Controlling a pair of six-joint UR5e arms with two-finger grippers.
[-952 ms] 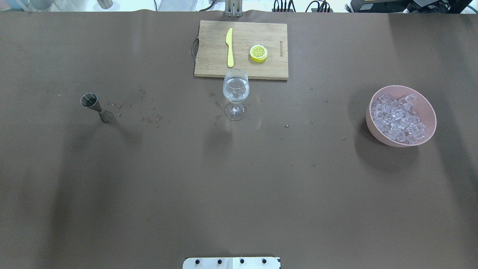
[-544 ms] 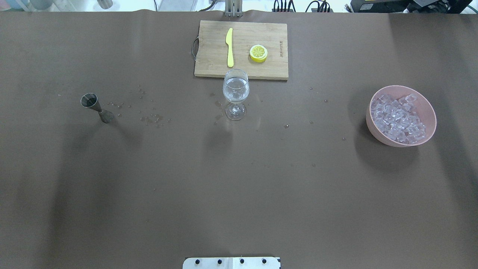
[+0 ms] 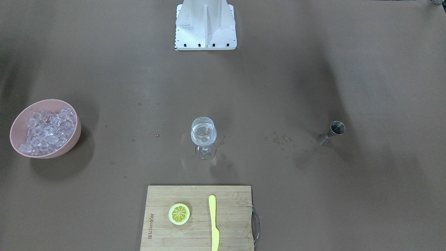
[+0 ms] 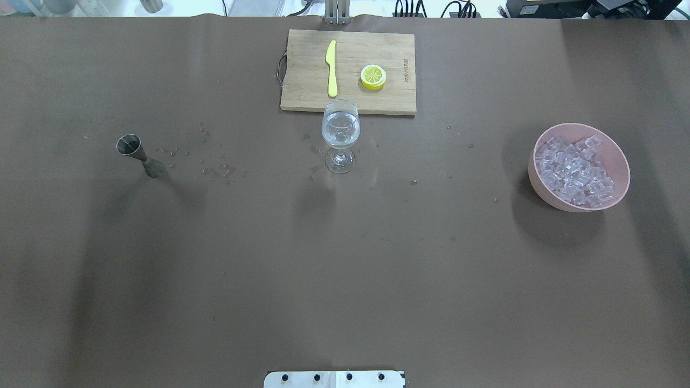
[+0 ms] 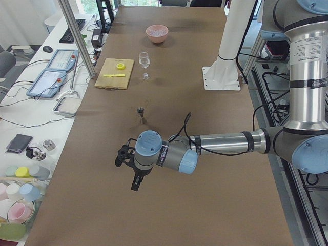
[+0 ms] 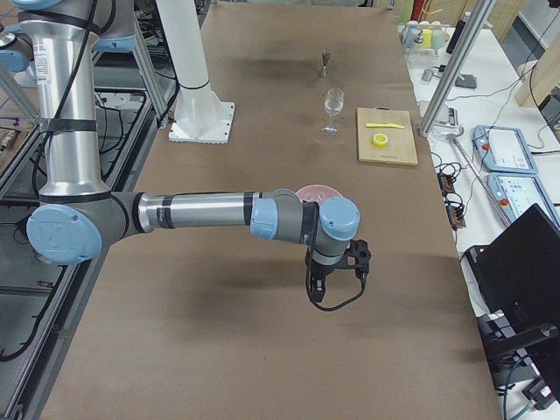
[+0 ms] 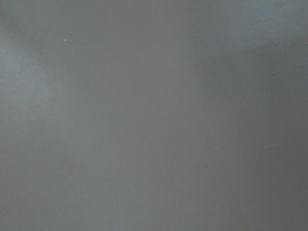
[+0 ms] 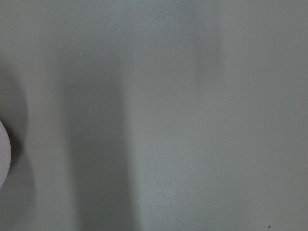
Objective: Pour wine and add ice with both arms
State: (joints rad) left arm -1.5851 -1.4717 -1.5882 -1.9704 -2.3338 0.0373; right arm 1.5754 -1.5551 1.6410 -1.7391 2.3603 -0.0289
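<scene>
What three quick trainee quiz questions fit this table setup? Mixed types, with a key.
1. Fill in: the pink bowl holds ___.
2. True or false: the lemon slice lies in the pink bowl.
3. What lies on the cutting board beside the lemon slice? A. a spoon B. a yellow knife C. a bottle
Key: 1 ice; 2 false, it is on the cutting board; 3 B.
</scene>
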